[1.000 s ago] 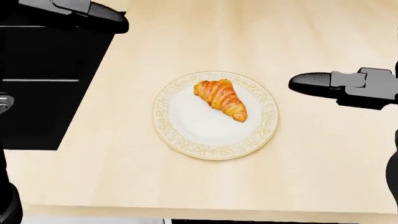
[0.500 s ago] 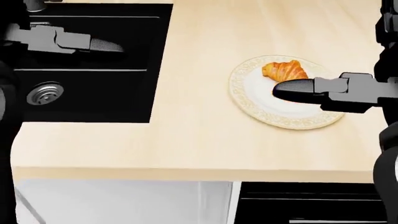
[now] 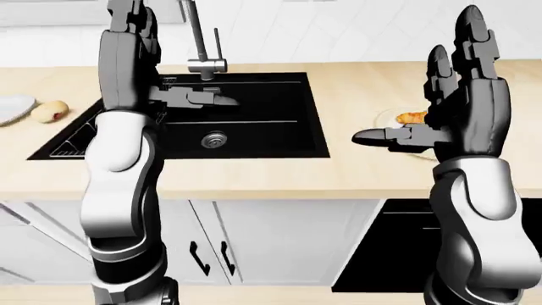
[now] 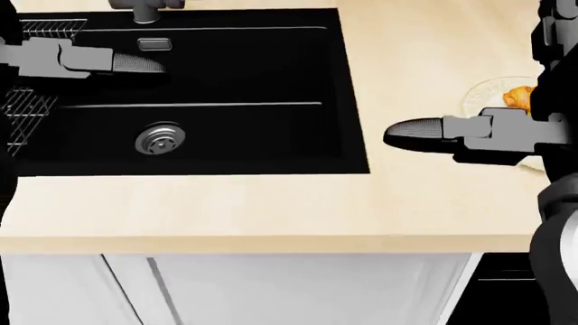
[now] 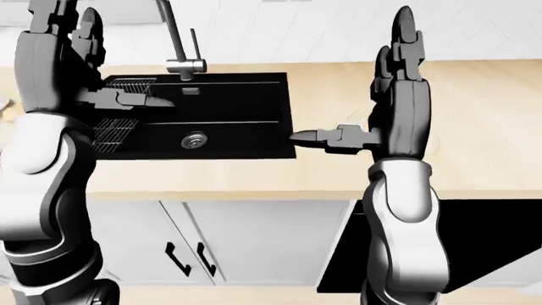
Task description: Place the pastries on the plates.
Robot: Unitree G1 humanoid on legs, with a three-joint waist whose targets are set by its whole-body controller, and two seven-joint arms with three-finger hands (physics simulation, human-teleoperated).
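A croissant (image 3: 412,117) lies on a patterned plate (image 4: 483,90) at the right of the wooden counter, partly hidden behind my right hand (image 3: 449,95). That hand is raised with its fingers spread upward and its thumb (image 4: 420,131) pointing left, holding nothing. At the far left of the left-eye view a round tan pastry (image 3: 49,111) rests on the counter just right of a white plate (image 3: 10,108). My left hand (image 3: 140,70) is raised over the sink's left side, open and empty.
A black sink (image 3: 254,127) with a drain (image 4: 160,139) and a tall faucet (image 3: 201,47) lies between the two plates. A wire rack (image 5: 127,84) sits at the sink's left. White cabinets (image 3: 254,241) and a dark appliance (image 3: 386,244) stand below the counter.
The camera has swung left: the plate with the croissant slid to the head view's right edge and the sink now fills it. Both hands stay open and empty.
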